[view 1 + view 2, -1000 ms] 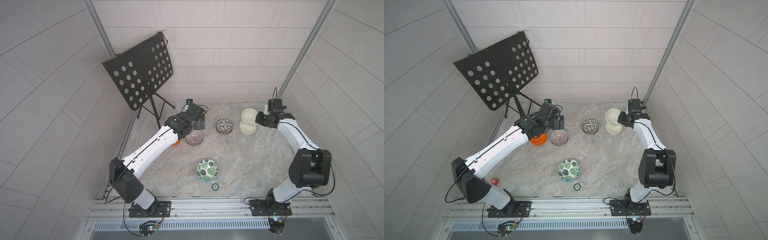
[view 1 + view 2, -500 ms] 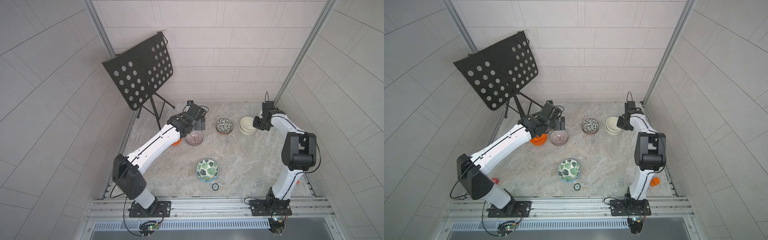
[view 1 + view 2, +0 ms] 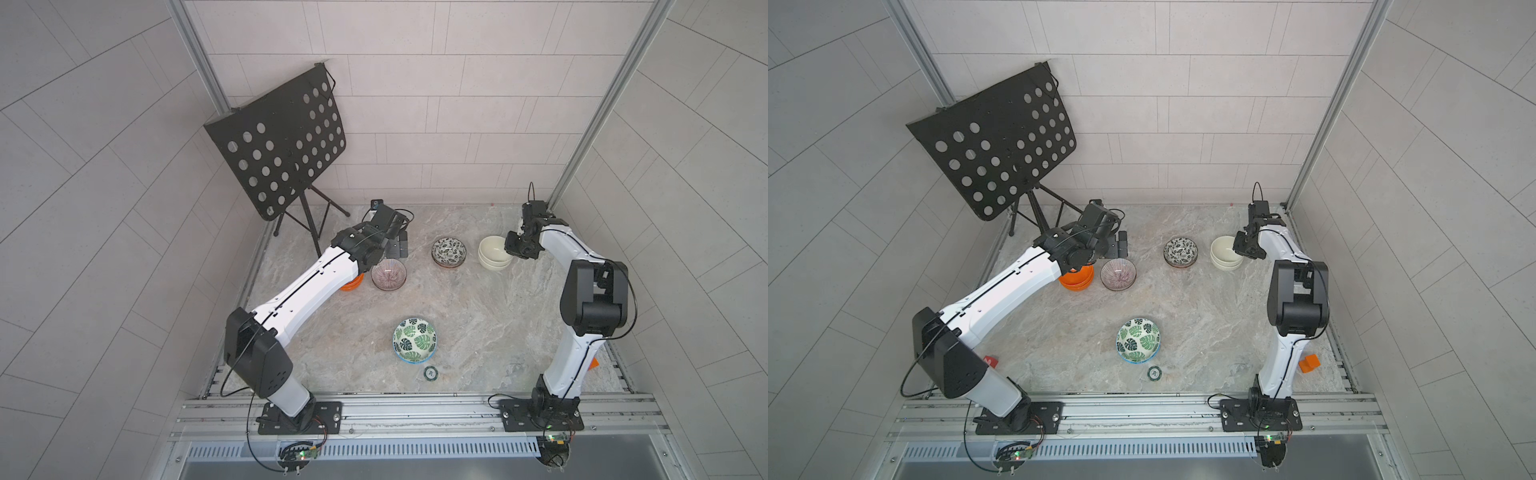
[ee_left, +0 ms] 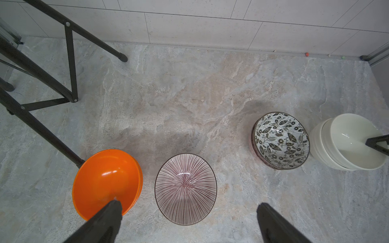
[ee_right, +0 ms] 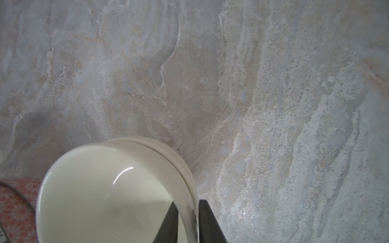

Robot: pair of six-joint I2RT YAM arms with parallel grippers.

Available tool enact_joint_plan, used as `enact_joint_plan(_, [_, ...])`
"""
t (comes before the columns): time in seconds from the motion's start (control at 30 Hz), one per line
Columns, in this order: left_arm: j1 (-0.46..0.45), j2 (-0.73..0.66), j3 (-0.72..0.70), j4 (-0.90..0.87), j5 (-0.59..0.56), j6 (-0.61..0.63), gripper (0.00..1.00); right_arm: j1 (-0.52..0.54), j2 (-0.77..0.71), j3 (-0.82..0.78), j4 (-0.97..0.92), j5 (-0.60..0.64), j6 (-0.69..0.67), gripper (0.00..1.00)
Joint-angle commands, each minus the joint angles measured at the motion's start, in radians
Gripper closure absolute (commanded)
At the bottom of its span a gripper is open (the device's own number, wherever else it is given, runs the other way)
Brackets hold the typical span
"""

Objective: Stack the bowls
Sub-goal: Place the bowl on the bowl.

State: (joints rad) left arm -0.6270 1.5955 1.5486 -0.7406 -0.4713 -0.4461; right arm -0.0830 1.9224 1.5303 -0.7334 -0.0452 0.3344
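Two cream-white bowls [image 3: 494,253] [image 3: 1225,253] [image 5: 109,193] sit nested at the back right. My right gripper [image 3: 512,245] [image 3: 1239,245] [image 5: 187,202] straddles the upper bowl's rim, one finger inside and one outside, both close against the wall. Whether they press on it I cannot tell. My left gripper [image 3: 397,249] [image 3: 1119,249] [image 4: 188,203] hangs open above the purple striped bowl [image 3: 388,276] [image 4: 185,189], holding nothing. Beside it are stacked orange bowls [image 3: 1075,282] [image 4: 105,178], partly under the left arm. Black-and-white leaf bowls [image 3: 449,251] [image 4: 281,140] are stacked mid-back. A green leaf bowl [image 3: 414,340] [image 3: 1138,340] stands near the front.
A black music stand [image 3: 282,145] occupies the back left corner, its legs [image 4: 71,63] reaching toward the orange bowls. A tiny green-rimmed disc [image 3: 430,373] lies in front of the green leaf bowl. An orange block [image 3: 1308,363] sits by the right arm's base. Walls close in on three sides.
The right arm has brought the raised cream bowl down into the other cream bowl, where it now rests nested. The left arm has barely shifted.
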Motion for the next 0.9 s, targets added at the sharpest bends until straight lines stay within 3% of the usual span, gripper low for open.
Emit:
enact_joint_plan(0.0, [0.009,0.000,-0.002,0.003,0.010,-0.009,0.00,0.001,-0.019,0.009,-0.013,0.011,-0.009,0.70])
enact_joint_plan(0.33, [0.013,0.005,0.019,-0.005,0.017,-0.009,0.00,-0.014,-0.059,-0.018,0.011,-0.010,-0.004,0.75])
enact_joint_plan(0.53, [0.014,0.005,0.032,-0.037,0.009,-0.009,0.00,-0.003,-0.180,-0.057,0.038,-0.025,-0.020,0.59])
enact_joint_plan(0.67, [0.021,-0.018,0.027,-0.081,-0.025,-0.006,0.00,0.073,-0.314,-0.102,0.044,-0.007,-0.044,0.52])
enact_joint_plan(0.73, [0.054,-0.031,0.016,-0.122,-0.015,-0.024,0.00,0.142,-0.372,-0.125,0.043,0.011,-0.067,0.51])
enact_joint_plan(0.87, [0.243,-0.082,-0.092,-0.157,0.158,-0.094,0.00,0.309,-0.476,-0.174,0.062,0.042,-0.089,0.50])
